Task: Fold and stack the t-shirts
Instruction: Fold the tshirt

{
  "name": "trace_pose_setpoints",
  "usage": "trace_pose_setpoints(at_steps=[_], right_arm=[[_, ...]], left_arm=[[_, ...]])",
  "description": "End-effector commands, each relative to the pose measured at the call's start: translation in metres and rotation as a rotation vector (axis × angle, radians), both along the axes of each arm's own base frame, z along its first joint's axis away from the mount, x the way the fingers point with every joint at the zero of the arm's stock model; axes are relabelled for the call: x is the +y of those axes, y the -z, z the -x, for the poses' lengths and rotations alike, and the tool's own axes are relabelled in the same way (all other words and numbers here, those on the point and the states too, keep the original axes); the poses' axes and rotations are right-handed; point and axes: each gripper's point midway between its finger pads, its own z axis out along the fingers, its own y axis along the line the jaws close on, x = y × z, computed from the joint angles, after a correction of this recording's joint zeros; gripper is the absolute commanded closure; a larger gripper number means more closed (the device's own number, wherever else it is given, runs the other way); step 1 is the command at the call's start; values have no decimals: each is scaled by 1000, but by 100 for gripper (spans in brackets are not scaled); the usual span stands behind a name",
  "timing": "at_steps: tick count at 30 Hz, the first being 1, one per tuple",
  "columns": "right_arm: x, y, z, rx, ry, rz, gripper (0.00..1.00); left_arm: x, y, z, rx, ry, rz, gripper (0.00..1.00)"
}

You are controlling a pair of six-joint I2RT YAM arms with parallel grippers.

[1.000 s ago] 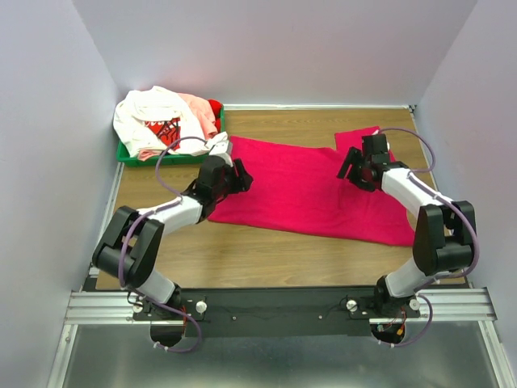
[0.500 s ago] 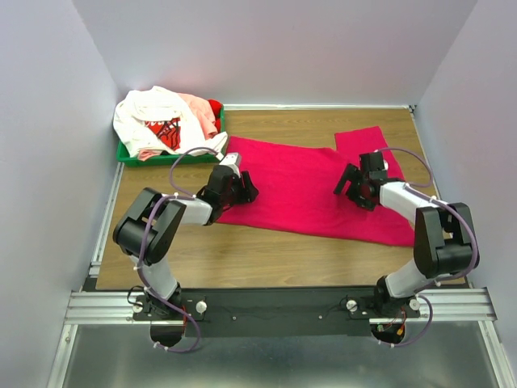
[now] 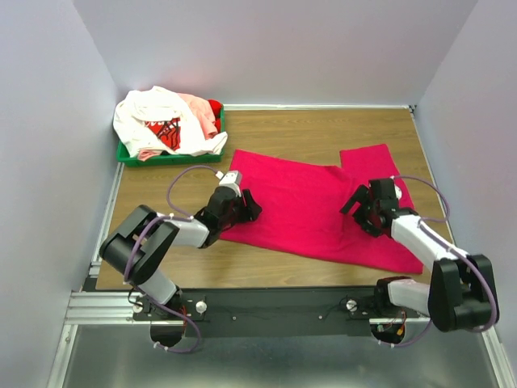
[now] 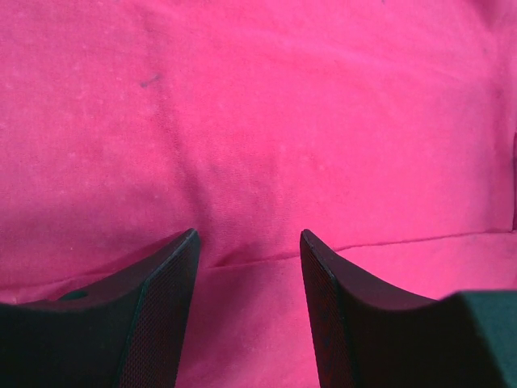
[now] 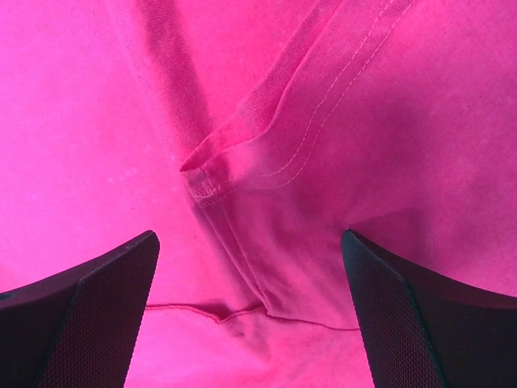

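The magenta-red t-shirt (image 3: 315, 206) lies spread across the middle of the wooden table, a sleeve at the back right. My left gripper (image 3: 250, 208) rests low on its left edge, jaws open over a fold line of the cloth (image 4: 242, 162). My right gripper (image 3: 361, 212) sits low on the shirt's right part, jaws wide open over a stitched sleeve seam (image 5: 242, 162). Neither holds cloth. The white t-shirt with a red graphic (image 3: 157, 121), the pale pink one (image 3: 200, 109) and a red one (image 3: 215, 107) lie piled in the green tray.
The green tray (image 3: 161, 158) stands at the back left corner against the wall. Grey walls close in the table on the left, back and right. Bare wood (image 3: 291, 129) shows behind the shirt and in front of it near the arm bases.
Both grippers have moved toward the near edge, and the magenta-red shirt has shifted that way with them. The right arm has swung lower and further right.
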Motion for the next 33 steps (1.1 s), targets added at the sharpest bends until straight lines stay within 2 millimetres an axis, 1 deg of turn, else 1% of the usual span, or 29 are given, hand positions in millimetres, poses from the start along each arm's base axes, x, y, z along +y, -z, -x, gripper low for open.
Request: trace_pose_setpoints(at_steps=[1, 2, 3, 4, 5, 7, 10, 11, 12, 14, 15, 16, 17, 18, 19, 20, 21, 22, 23, 24, 25, 26, 27, 28, 29, 30, 31, 32, 33], right_arm=[[-7, 13, 48, 129, 74, -9, 0], [-8, 11, 50, 127, 81, -8, 0], [-8, 4, 50, 102, 86, -10, 0], [-10, 3, 54, 113, 96, -9, 0], [-10, 1, 56, 107, 98, -8, 0], [-12, -8, 55, 81, 105, -2, 0], [-16, -17, 55, 71, 111, 19, 0], [-17, -25, 50, 52, 113, 25, 0], [-18, -29, 48, 46, 112, 28, 0], [-18, -39, 45, 26, 99, 34, 0], [-17, -51, 38, -5, 89, 36, 0], [-17, -57, 34, -21, 79, 42, 0], [-21, -62, 28, -31, 63, 73, 0], [-22, -77, 18, -67, 59, 88, 0], [-28, -84, 11, -80, 52, 130, 0], [-29, -86, 5, -74, 42, 151, 0], [-31, -91, -1, -77, 33, 167, 0], [-32, -109, -17, -134, 34, 180, 0], [-36, -115, -25, -154, 26, 217, 0], [-38, -120, -34, -174, 22, 234, 0], [-38, -130, -52, -205, 17, 256, 0], [-39, -134, -62, -216, 15, 265, 0], [-38, -128, -76, -206, 7, 274, 0], [-38, -124, -84, -185, 1, 284, 0], [-36, -139, -104, -233, -8, 287, 1], [-37, -122, -118, -194, -16, 297, 2], [-37, -120, -129, -190, -24, 304, 3], [-38, -118, -139, -184, -40, 316, 3], [-39, -126, -157, -205, -41, 321, 4]], left_arm=[[14, 39, 49, 150, -34, -66, 39], [13, 33, 51, 141, -34, -50, 39], [16, 37, 60, 160, -41, -46, 39], [12, 32, 64, 152, -31, -30, 39], [14, 34, 71, 166, -35, -28, 39], [11, 28, 77, 159, -24, -19, 39], [14, 28, 87, 175, -32, -24, 39], [13, 22, 91, 165, -26, -11, 39], [15, 23, 97, 176, -25, -16, 38], [13, 8, 99, 156, -30, 30, 39], [15, 6, 104, 160, -34, 30, 39], [16, 0, 102, 146, -39, 39, 39], [15, -15, 100, 109, -39, 67, 39], [17, -24, 96, 91, -54, 63, 38], [18, -37, 92, 46, -50, 65, 38], [16, -51, 84, 6, -54, 67, 38], [15, -59, 81, -19, -50, 65, 38], [17, -66, 73, -47, -59, 58, 38], [18, -72, 66, -65, -65, 49, 38], [17, -84, 56, -109, -46, 35, 38], [20, -93, 38, -127, -59, 35, 38], [24, -98, 26, -164, -56, 11, 38], [27, -101, 16, -172, -57, 2, 38], [30, -105, 6, -183, -60, -8, 38], [35, -97, -5, -172, -67, -39, 38], [41, -110, -22, -208, -86, -56, 38], [44, -103, -32, -197, -92, -85, 38], [46, -104, -40, -205, -101, -102, 38], [50, -113, -54, -224, -118, -106, 38]])
